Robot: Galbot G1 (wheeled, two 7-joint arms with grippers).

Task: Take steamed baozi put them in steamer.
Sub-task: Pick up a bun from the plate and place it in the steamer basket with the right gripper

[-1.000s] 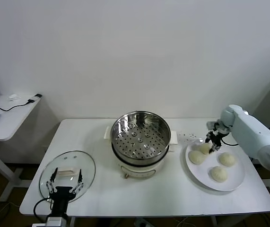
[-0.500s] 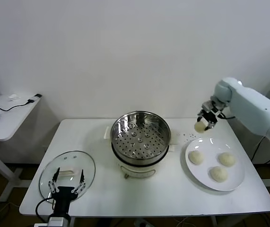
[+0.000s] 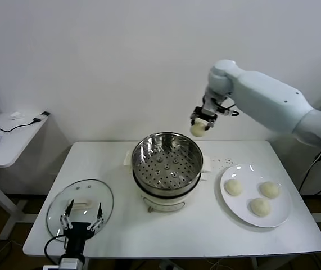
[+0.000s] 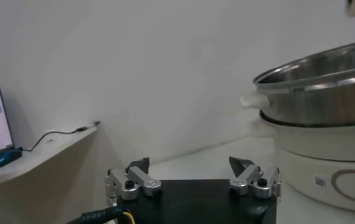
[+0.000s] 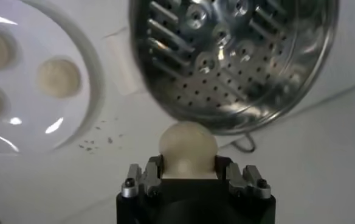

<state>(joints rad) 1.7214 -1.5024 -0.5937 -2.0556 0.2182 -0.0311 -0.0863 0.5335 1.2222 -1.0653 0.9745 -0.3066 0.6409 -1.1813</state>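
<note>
Baozi (image 3: 198, 129) pinched in right gripper (image 3: 200, 125), held in the air above the steamer's (image 3: 167, 163) far right rim. Three baozi (image 3: 234, 187) sit on the plate (image 3: 278, 216) near the counter's (image 3: 205, 230) right edge. Left gripper (image 3: 81, 220) spread wide at the near left corner, over the glass lid (image 3: 81, 197).

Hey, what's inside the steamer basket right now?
Nothing: the steamer shows only its bare perforated floor. One baozi hangs above its rim in the right end effector; the near inner wall is hidden.
</note>
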